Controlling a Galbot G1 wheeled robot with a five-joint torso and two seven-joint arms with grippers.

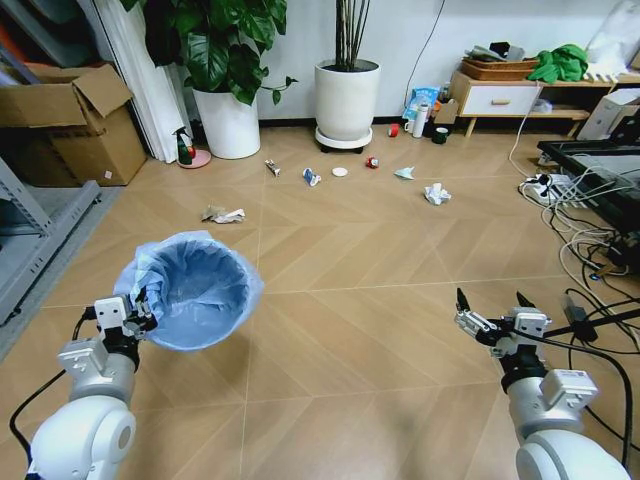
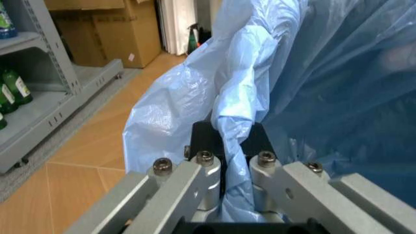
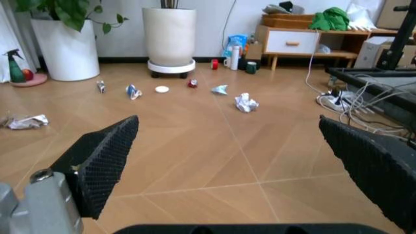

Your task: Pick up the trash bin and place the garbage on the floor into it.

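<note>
Wooden floor [image 1: 380, 330], litter scattered far ahead. Left end effector [image 1: 135, 312] pinches the trash bin [image 1: 190, 290] by rim and liner; slippage likely. Right end effector [image 1: 492, 306] gapes empty.

Wood-patterned floor [image 1: 380, 260] carries scattered garbage [image 1: 437, 194] and white plant pots [image 1: 346, 100].

Lived-in room: potted plants [image 1: 345, 95], sideboard [image 1: 497, 97], parquet.
</note>
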